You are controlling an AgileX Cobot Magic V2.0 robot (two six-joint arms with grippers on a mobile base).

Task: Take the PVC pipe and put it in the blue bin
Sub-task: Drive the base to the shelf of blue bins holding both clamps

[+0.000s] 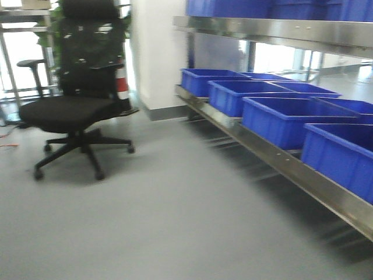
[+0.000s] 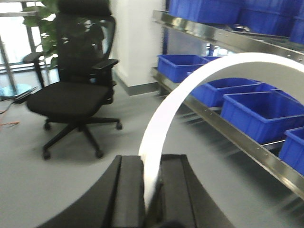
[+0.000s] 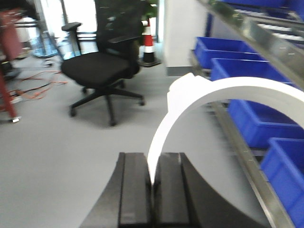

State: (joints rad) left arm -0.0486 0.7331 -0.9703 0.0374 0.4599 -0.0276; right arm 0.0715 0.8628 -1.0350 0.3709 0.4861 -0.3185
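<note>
In the left wrist view a white curved PVC pipe [image 2: 190, 88] rises from between the black fingers of my left gripper [image 2: 151, 164], which is shut on its end, and arcs up to the right. In the right wrist view a second white curved PVC pipe [image 3: 199, 95] arcs the same way out of my right gripper [image 3: 153, 159], also shut on its end. Open blue bins [image 1: 291, 119] stand in a row on the low steel shelf at the right, also visible as a blue bin [image 2: 266, 111] and a blue bin [image 3: 256, 114]. Neither gripper nor pipe shows in the front view.
A black office chair [image 1: 76, 105] stands on the grey floor at the left. The steel shelf rail [image 1: 280, 157] runs along the right, with more blue bins on an upper shelf [image 1: 233, 7]. A traffic cone [image 3: 148, 45] and a red frame [image 3: 7, 71] stand farther back.
</note>
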